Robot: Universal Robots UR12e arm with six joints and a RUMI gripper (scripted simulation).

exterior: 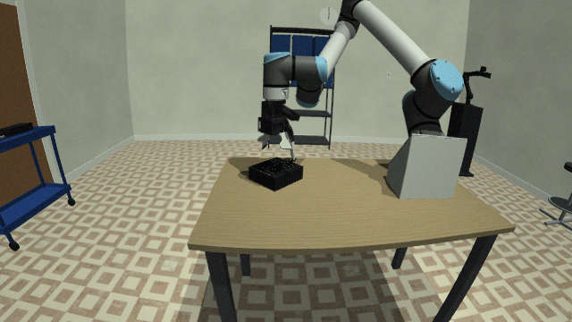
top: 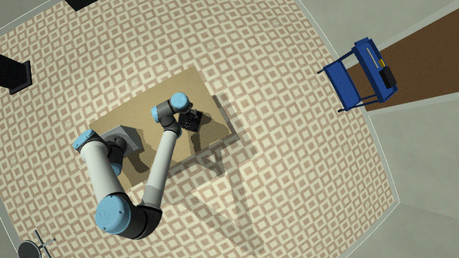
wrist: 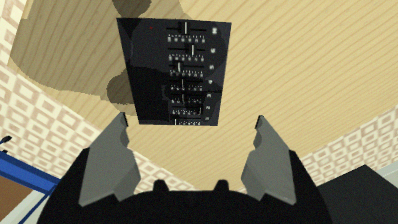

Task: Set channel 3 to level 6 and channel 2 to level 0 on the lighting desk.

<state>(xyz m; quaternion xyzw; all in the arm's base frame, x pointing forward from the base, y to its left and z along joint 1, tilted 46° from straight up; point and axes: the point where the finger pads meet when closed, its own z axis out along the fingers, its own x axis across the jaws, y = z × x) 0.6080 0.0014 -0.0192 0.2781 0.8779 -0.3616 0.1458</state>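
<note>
The lighting desk (wrist: pixel 150 75) (exterior: pixel 275 173) (top: pixel 190 122) is a small black box on the wooden table (exterior: pixel 340 210), with several fader rows stacked one behind another in the wrist view. Their small light knobs sit at different places along the rows; the nearest knob (wrist: pixel 176 121) is at the left end of its row. My gripper (wrist: pixel 193 114) (exterior: pixel 278 145) is open wide and empty. It hangs a little above the desk's near edge, with its fingers to either side of the fader column and touching nothing.
A grey robot base block (exterior: pixel 426 165) stands on the table's right part. A blue cart (exterior: pixel 22 179) (top: pixel 362 75) stands by the left wall, a dark shelf (exterior: pixel 308 89) at the back wall, and a black stand (exterior: pixel 466 130) at the right.
</note>
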